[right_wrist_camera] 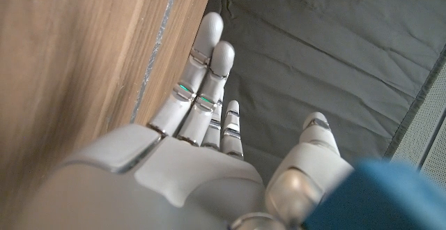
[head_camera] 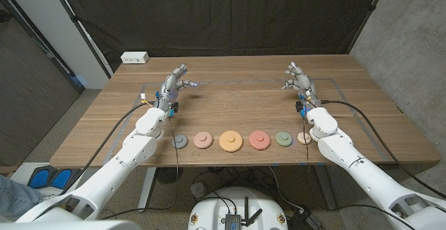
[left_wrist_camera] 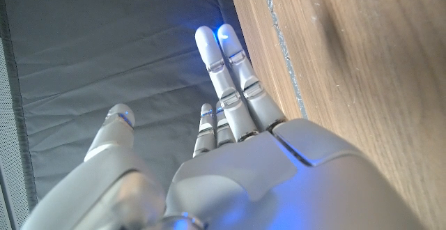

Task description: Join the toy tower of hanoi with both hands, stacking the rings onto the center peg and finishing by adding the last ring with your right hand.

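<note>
The robot's left hand [head_camera: 175, 81] sits over the far left part of the wooden table [head_camera: 230, 108], fingers extended and loosely spread, holding nothing. In the left wrist view the same hand [left_wrist_camera: 230, 167] shows long straight fingers [left_wrist_camera: 233, 70] reaching past the table's edge toward the dark cloth backdrop [left_wrist_camera: 104, 49], with the thumb set well apart from them; a blue light glows at a fingertip.

The right hand [head_camera: 298, 79] mirrors it over the far right part of the table, likewise open-fingered and holding nothing. The right wrist view shows this hand [right_wrist_camera: 195, 167] with fingers [right_wrist_camera: 209, 63] straight and close together, thumb held away to the side, beside the table's wood grain.

The toy's pieces lie in a row near the table's front edge, well apart from both hands: a small grey ring [head_camera: 180, 143], a pink ring [head_camera: 203, 141], a large orange ring [head_camera: 231, 141], a red ring [head_camera: 259, 140], a green ring [head_camera: 283, 139] and a small pale peach ring [head_camera: 304, 138]. Each lies flat and separate from its neighbours.

A white power strip [head_camera: 134, 58] lies at the far left corner of the table.
</note>
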